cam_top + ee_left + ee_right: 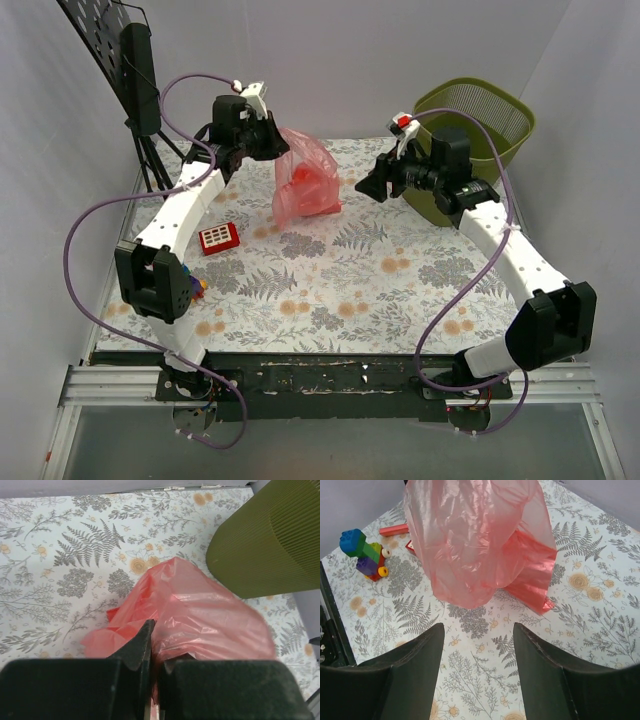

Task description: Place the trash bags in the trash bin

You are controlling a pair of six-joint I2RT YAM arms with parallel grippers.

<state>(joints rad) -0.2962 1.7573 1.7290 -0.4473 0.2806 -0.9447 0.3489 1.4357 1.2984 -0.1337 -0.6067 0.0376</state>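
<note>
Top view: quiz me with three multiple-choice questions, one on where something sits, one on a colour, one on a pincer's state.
1. Where does the bin stand?
A) near left corner
B) middle of the near edge
C) far right corner

2. What colour is the bag?
A) blue
B) red
C) white

3. What state is the left pincer in?
A) shut on the bag
B) wide open
C) shut on nothing

Answers:
1 C, the bin sits at the far right.
2 B, its thin plastic is translucent red.
3 A, the wrist view shows the pincer closed on the bag's top.
</note>
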